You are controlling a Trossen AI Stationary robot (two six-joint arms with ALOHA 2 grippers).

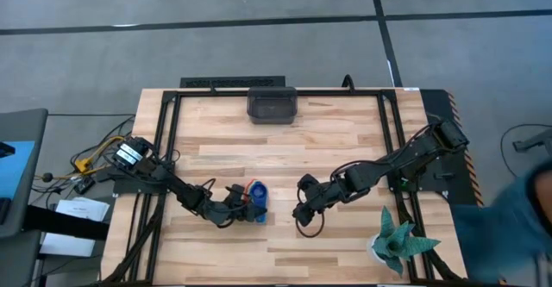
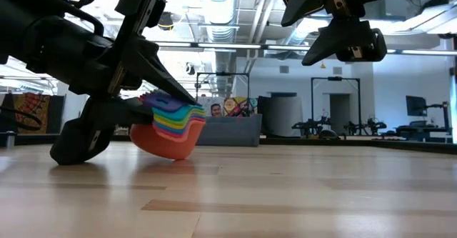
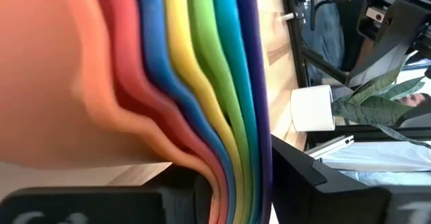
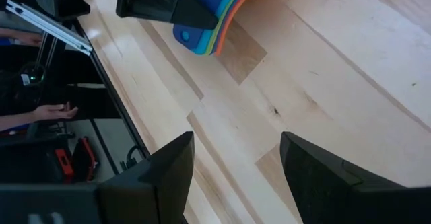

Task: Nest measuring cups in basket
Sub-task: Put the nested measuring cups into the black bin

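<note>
Left gripper (image 1: 244, 202) clamped on nested measuring cups (image 2: 171, 124), right gripper (image 1: 304, 211) spread apart nearby

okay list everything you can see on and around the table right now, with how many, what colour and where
measuring cups: one nested stack, orange outermost, then red, blue, yellow, green, light blue, dark blue; on the table's near-left part, held at the handles.
basket: one, dark grey, middle of the far edge, apart from the stack.
plant: one, teal leaves in a white pot, near-right corner.
table: one, light wood with a black frame.
person: a hand showing beyond the table's edge in the right wrist view.
left tool: one, dark, shut on the measuring cups.
right tool: one, dark, open, raised above the table's middle, holding nothing.
</note>
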